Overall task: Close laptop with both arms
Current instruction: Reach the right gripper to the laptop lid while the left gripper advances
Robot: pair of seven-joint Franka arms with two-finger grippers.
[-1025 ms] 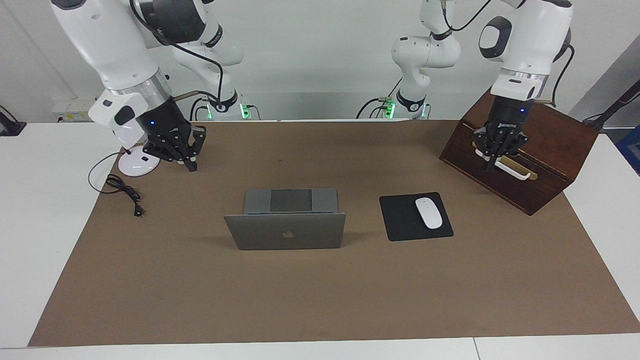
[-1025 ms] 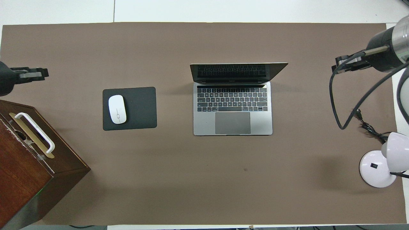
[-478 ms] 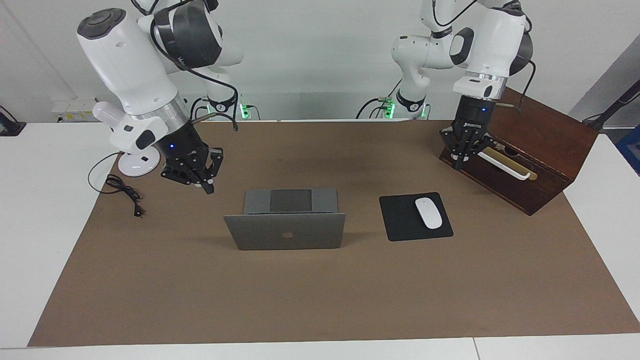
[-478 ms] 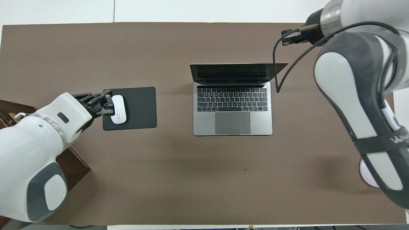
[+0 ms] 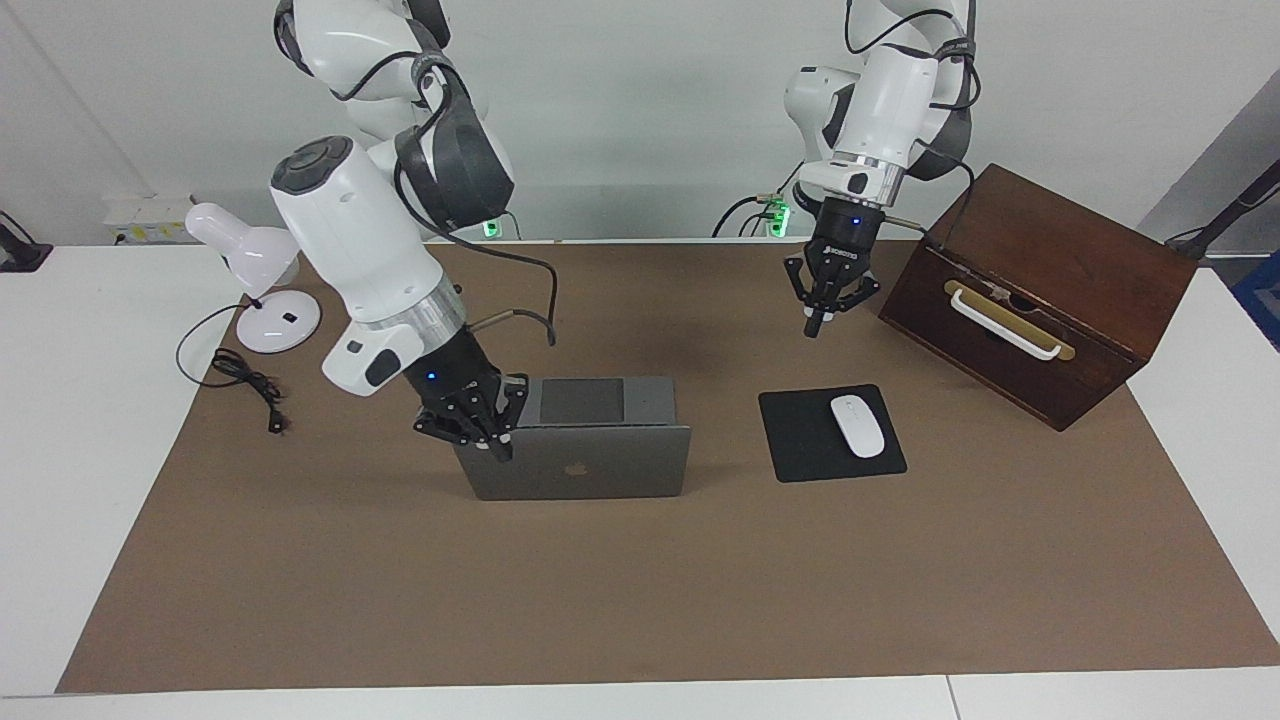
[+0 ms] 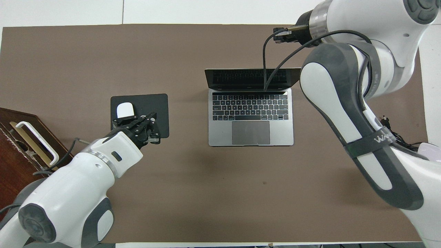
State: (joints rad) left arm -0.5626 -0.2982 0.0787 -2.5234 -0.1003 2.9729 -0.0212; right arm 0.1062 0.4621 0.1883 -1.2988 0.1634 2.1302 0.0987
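Brown worktop [image 5: 640, 580]: open laptop [image 5: 575, 465]; right gripper [image 5: 495, 440] aloft, left gripper [image 5: 825, 310] aloft; both jaws shut.

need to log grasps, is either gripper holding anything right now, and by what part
Nothing is held. The right gripper is in the air, clear of the laptop lid; the left gripper hangs in air.

A white table [image 5: 60, 420] under a brown mat [image 5: 640, 580] — plain pale wall [image 5: 650, 100].
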